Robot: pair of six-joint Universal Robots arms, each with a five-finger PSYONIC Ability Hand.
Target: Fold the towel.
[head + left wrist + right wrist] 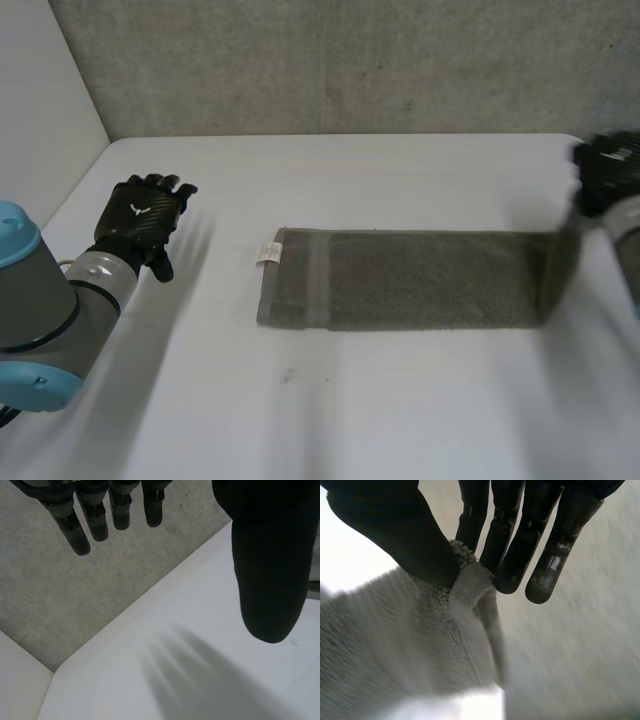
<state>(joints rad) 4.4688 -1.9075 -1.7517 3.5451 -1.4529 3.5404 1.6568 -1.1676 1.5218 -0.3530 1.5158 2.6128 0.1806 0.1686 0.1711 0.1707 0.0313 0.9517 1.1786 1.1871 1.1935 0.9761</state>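
Observation:
A grey-green towel [400, 279] lies as a long folded strip across the middle of the white table [330, 410], a white label at its left end. Its right end is lifted off the table. My right hand [605, 175] is at the far right, pinching that end. In the right wrist view the thumb [405, 535] and straight fingers [512, 545] pinch the towel's edge [470, 580], and the cloth hangs down from them. My left hand [140, 215] hovers over bare table to the left of the towel, its fingers [95, 520] straight and its thumb [272, 565] apart, holding nothing.
A grey wall [340, 60] runs behind the table's far edge. A white side panel [40, 110] stands at the left. Bare table lies in front of the towel and around my left hand.

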